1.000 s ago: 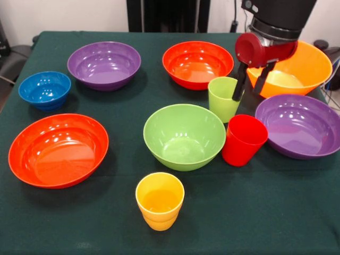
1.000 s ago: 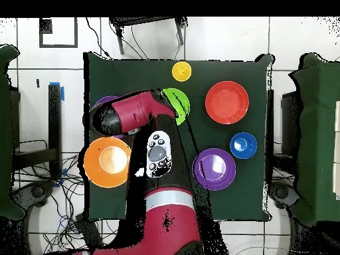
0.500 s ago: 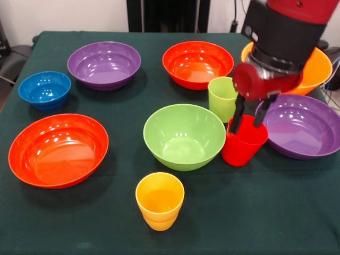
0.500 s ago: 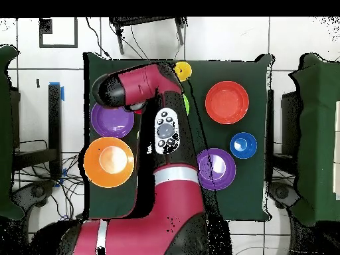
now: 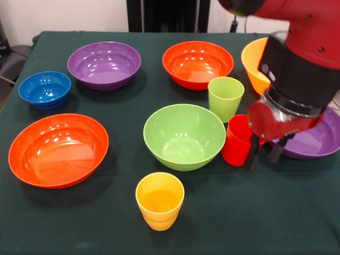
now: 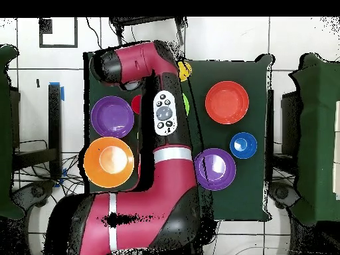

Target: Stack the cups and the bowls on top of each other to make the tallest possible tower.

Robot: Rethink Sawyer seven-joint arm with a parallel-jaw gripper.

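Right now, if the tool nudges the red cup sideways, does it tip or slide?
The red cup is taller than wide and stands on its narrow end, so a push near the rim probably tips it. It looks like thin glossy plastic, likely light and slick. The green bowl close beside it may stop it.

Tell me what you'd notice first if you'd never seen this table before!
First comes the big red and black robot arm at the right of the front view, its gripper down beside the small glossy red plastic cup. Next are the bright plastic bowls spread over the dark green tablecloth: a wide light green bowl in the middle and a large red-orange bowl at the left.
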